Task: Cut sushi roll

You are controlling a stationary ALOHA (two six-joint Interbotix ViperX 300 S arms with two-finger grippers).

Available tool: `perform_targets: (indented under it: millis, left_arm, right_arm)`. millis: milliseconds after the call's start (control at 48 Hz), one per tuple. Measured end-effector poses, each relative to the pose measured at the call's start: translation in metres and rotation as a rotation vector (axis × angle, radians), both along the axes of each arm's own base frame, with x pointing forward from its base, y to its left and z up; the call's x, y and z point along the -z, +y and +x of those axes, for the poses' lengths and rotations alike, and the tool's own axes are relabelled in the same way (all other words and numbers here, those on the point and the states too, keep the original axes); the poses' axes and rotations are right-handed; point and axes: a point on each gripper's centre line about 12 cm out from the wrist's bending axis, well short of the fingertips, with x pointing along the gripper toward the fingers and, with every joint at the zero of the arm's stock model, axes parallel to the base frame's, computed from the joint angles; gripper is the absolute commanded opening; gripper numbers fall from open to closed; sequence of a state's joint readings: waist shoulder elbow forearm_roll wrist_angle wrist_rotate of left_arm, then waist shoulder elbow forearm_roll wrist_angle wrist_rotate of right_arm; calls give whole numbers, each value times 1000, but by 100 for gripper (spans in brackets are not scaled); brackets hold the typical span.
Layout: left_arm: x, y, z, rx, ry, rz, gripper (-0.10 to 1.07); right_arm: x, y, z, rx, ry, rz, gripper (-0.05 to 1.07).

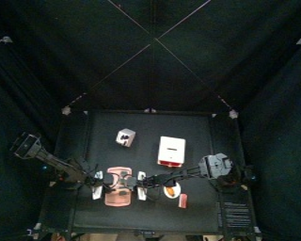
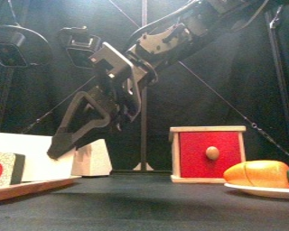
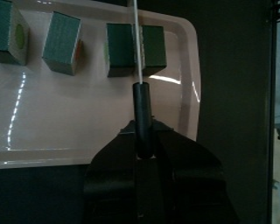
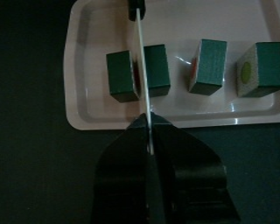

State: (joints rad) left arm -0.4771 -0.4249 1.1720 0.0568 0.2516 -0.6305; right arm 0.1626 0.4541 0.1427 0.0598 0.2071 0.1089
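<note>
- Right wrist view: the knife (image 4: 143, 70) stands edge-down in the sushi roll (image 4: 160, 72), splitting its end piece.
- The left gripper (image 3: 143, 156) clamps the handle. The right gripper (image 4: 150, 131) seemingly pinches the tip to steady it.
- Top view: the tray (image 1: 113, 191) sits at the table's seven o'clock.

No text, label, brand, number or sign can be read in any of the views. The sushi pieces (image 4: 154, 70) on the tray (image 4: 95, 118) show only plain green sides and pale cut faces with coloured centres, and the red box (image 2: 209, 154) on the bench (image 2: 147, 203) has a plain front with a round knob and no lettering.
</note>
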Motion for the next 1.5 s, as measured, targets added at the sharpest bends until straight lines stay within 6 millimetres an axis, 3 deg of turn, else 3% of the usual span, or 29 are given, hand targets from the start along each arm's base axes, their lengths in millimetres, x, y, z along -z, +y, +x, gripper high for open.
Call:
perform_targets:
  millis: [250, 667, 812, 938, 1083, 1333, 1500]
  left_arm:
    - [-1, -9, -3, 8, 5, -31, 25]
    - [-10, -13, 3, 9, -15, -50, 25]
    - [-17, -15, 4, 18, -17, -43, 25]
    - [-27, -16, 7, 16, -22, -46, 25]
    - [-30, -15, 3, 18, -7, -39, 25]
    - [-45, -4, 3, -13, -52, -50, 25]
    - [-59, 6, 4, -21, -126, -37, 25]
  right_arm:
    - [-3, 13, 0, -27, 1, -2, 24]
    - [-3, 16, -2, -29, 12, 4, 27]
    - [-15, 16, -3, -20, -7, 21, 38]
    - [-25, 15, -8, -18, -22, 27, 58]
    - [-18, 14, -20, -15, 7, 28, 76]
    - [-35, 6, -27, 13, -44, 52, 78]
    - [-49, -12, -34, 47, -89, 57, 78]
